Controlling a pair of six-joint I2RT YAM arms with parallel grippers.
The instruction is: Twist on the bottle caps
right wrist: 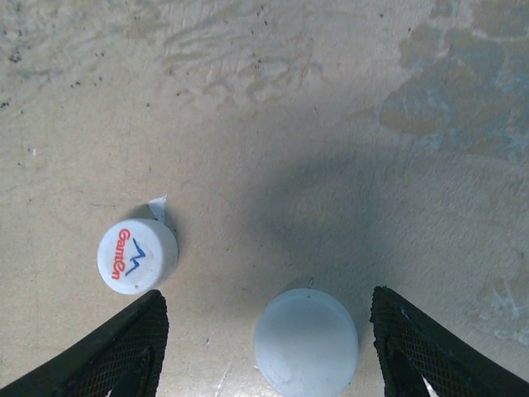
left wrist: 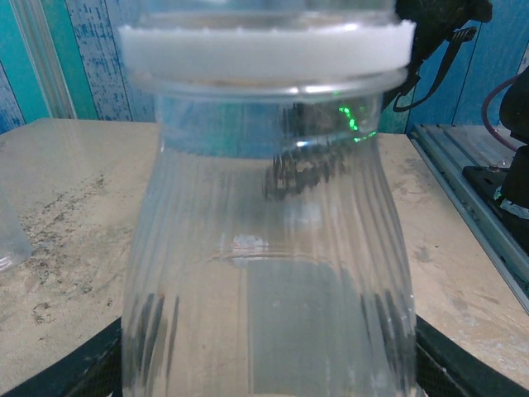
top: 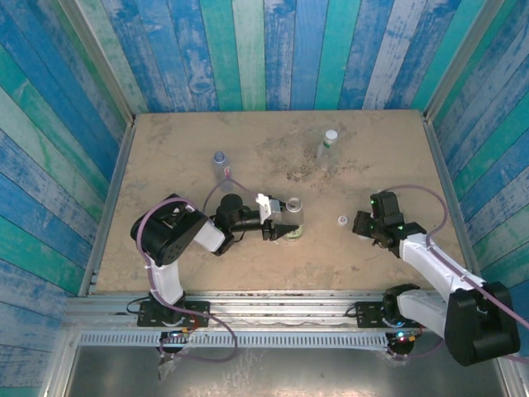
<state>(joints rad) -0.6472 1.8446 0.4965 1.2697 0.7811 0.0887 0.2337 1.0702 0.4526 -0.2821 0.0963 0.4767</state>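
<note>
Tan desk (top: 165, 248) inside blue-green plank walls. Holding the green-label bottle (top: 294, 217) with the left gripper (top: 281, 231), just nearward of desk centre, long axis standing vertical, fingers (left wrist: 74, 376) seemingly pressing both flanks high on the body. Poising the right gripper (top: 361, 223) right of centre, well short of the right edge, jaws standing wide and straddling the plain white cap (right wrist: 306, 343). Lying flat between the fingertips, off-centre toward one finger, apparently touching neither; probably calling for a short drop and squeeze by this nearer arm. Sitting just outside the other finger: the printed cap (right wrist: 136, 255). Separating both caps clearly from the right wrist, leaving the plain one mostly hidden overhead. Disclosing the white neck ring (left wrist: 264, 50) from the left wrist.
</note>
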